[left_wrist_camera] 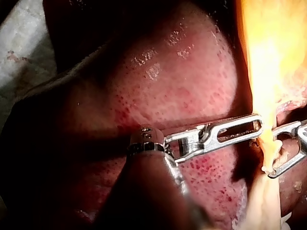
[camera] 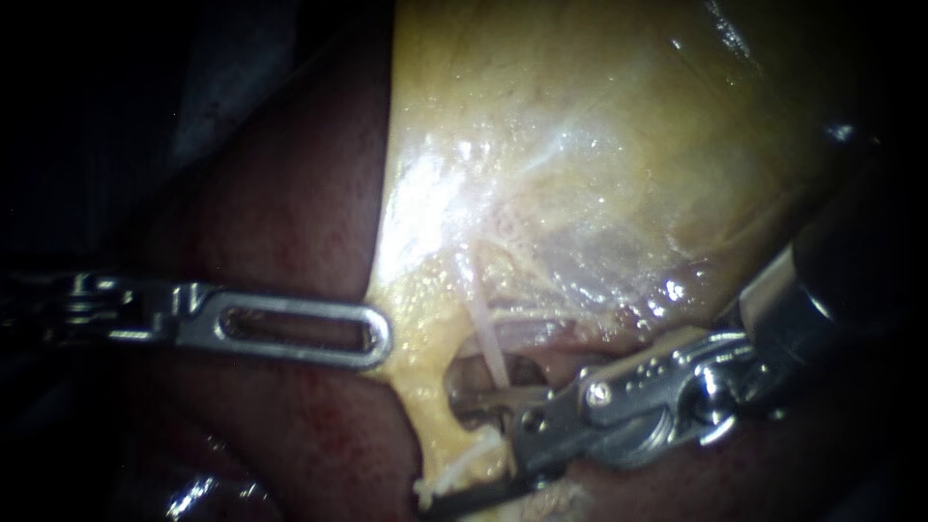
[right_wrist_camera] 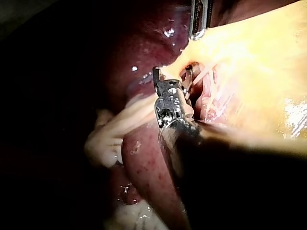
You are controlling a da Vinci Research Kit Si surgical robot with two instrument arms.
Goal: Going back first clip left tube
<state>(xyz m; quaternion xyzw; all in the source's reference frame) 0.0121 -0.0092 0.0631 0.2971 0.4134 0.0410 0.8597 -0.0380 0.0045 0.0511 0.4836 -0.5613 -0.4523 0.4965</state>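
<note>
Left instrument jaws grip the gallbladder edge; right instrument jaws open, a tube between them

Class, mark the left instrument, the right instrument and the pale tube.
left instrument (camera: 377,338), endoscope view, its slotted tip.
right instrument (right_wrist_camera: 172,72), right wrist view, gap at its open tip.
tube (camera: 486,333), endoscope view, its middle.
</note>
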